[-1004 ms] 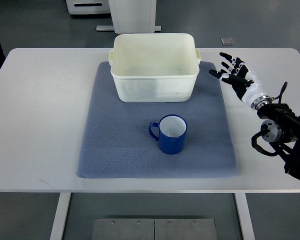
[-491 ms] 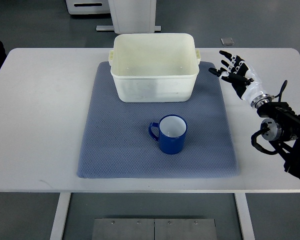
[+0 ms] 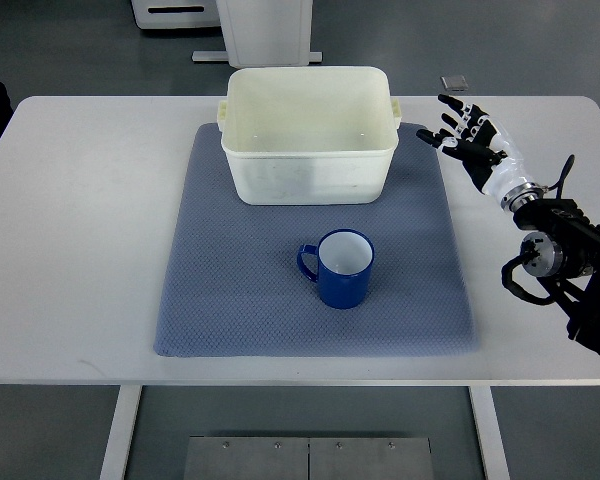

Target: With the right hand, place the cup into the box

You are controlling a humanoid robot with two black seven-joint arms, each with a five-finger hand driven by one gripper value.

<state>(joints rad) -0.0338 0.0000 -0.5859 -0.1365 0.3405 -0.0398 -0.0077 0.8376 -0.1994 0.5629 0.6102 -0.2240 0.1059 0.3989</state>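
A blue enamel cup [image 3: 340, 268] with a white inside stands upright on the grey-blue mat [image 3: 230, 290], its handle to the left. Behind it on the mat stands the cream plastic box [image 3: 309, 133], with nothing inside. My right hand [image 3: 464, 137] hovers over the white table right of the box, fingers spread and holding nothing, well away from the cup. Its black forearm [image 3: 565, 265] comes in from the right edge. The left arm is out of view.
The white table [image 3: 80, 220] carries only the mat, box and cup. A small grey object [image 3: 454, 83] lies on the floor past the table's far edge, and a white cabinet base [image 3: 265, 30] stands behind the box.
The right hand has drifted a little up, still spread. Cup and box have not moved.
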